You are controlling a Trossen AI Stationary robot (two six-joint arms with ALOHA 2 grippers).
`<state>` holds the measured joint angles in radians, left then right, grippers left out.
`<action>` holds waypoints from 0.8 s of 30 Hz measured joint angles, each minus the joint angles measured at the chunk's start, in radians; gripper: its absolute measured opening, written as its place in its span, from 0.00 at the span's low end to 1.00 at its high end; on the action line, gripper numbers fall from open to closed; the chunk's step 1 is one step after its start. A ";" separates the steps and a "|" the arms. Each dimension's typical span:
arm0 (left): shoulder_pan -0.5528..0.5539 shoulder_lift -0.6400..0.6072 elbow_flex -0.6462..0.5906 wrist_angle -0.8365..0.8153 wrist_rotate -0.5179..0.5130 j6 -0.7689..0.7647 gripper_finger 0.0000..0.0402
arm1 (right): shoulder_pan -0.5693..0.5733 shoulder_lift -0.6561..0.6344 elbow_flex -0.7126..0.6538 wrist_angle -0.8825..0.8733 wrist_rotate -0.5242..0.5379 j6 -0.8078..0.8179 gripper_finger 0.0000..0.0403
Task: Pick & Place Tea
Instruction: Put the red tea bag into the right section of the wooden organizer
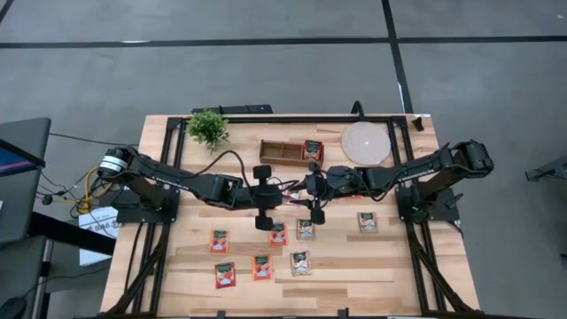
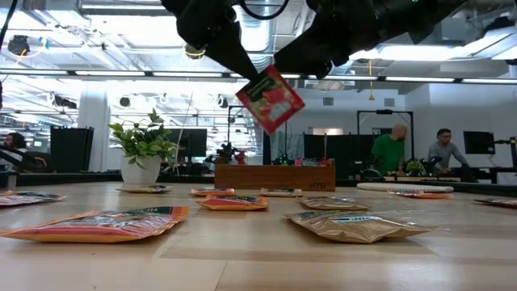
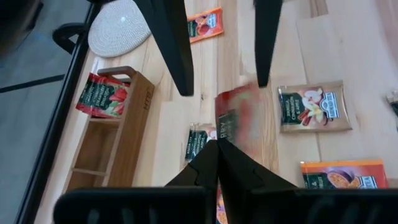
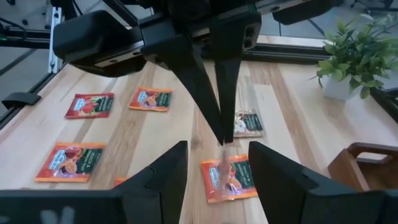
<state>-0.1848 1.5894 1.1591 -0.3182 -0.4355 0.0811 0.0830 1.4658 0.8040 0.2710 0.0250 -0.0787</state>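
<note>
Holding one red tea sachet [image 2: 271, 99] up in our clenched left claw [image 3: 216, 144], we are bringing our partly open right claw [image 4: 217, 163] near (one sits in the tray [image 1: 276, 152]; many are waiting on the desk [image 1: 177, 266]).

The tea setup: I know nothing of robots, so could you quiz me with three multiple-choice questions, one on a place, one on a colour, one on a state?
1. The wooden tray stands: A) between the plant and the round disc; B) on the floor; C) at the table's middle.
2. The lifted sachet is: A) blue; B) red; C) yellow.
3. The left gripper is: A) open and empty; B) lying on the table; C) shut on the lifted sachet.

Answers: A, the high view shows it between them; B, the low view shows red; C, its fingers meet on the sachet's edge.
</note>
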 joint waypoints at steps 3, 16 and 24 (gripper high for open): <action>0.001 0.000 0.000 0.014 0.000 0.001 0.00 | 0.000 0.000 0.000 0.005 0.000 0.000 0.40; 0.001 -0.001 0.000 0.044 0.000 0.027 0.00 | -0.001 0.000 -0.001 0.005 0.000 0.000 0.33; 0.001 -0.001 0.000 0.044 0.000 0.027 0.00 | -0.002 0.000 -0.001 0.006 0.000 -0.001 0.18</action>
<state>-0.1841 1.5887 1.1591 -0.2741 -0.4351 0.1081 0.0814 1.4658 0.8032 0.2771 0.0254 -0.0799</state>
